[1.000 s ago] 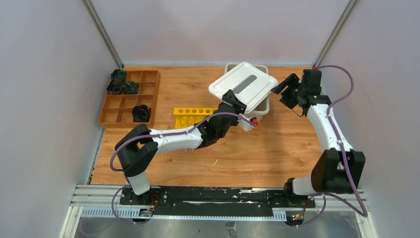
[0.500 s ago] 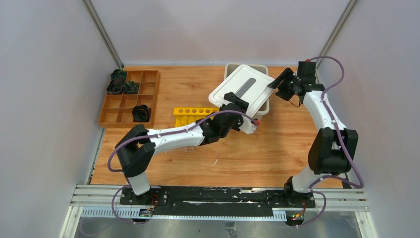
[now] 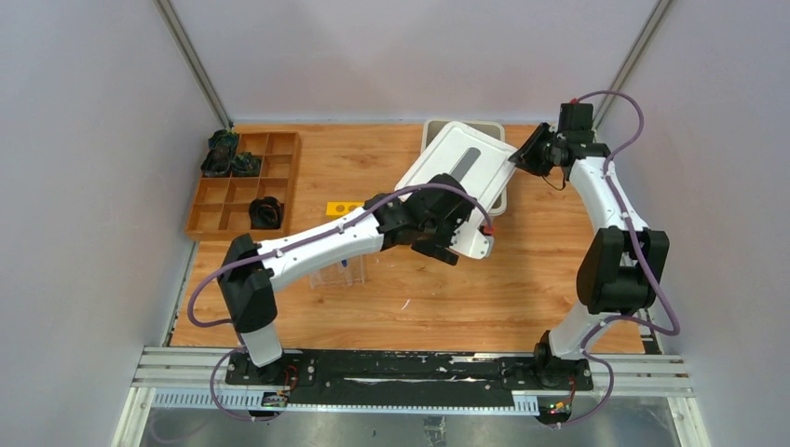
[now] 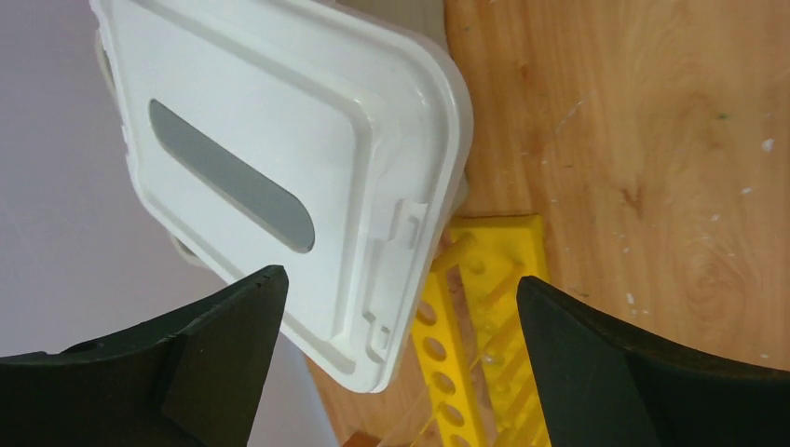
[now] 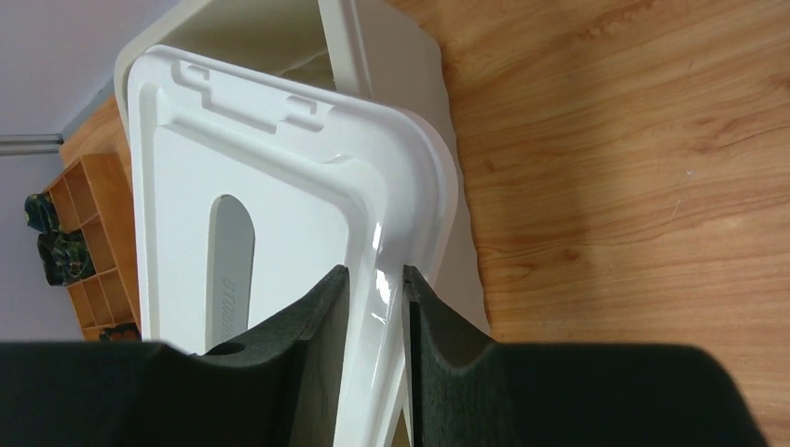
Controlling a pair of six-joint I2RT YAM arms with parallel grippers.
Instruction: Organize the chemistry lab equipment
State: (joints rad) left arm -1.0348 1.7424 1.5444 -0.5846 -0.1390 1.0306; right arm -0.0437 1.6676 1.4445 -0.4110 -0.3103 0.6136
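My right claw (image 5: 375, 284) is clenched on the white lid's (image 5: 279, 177) rim above the bin (image 5: 401, 65); my left claw (image 4: 396, 279) hangs released.

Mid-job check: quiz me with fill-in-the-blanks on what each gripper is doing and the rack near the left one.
The right gripper is shut on the edge of the white ____. The left gripper has its jaws ____. The rack seen in the left wrist view is coloured ____.
Missing words: lid; open; yellow.
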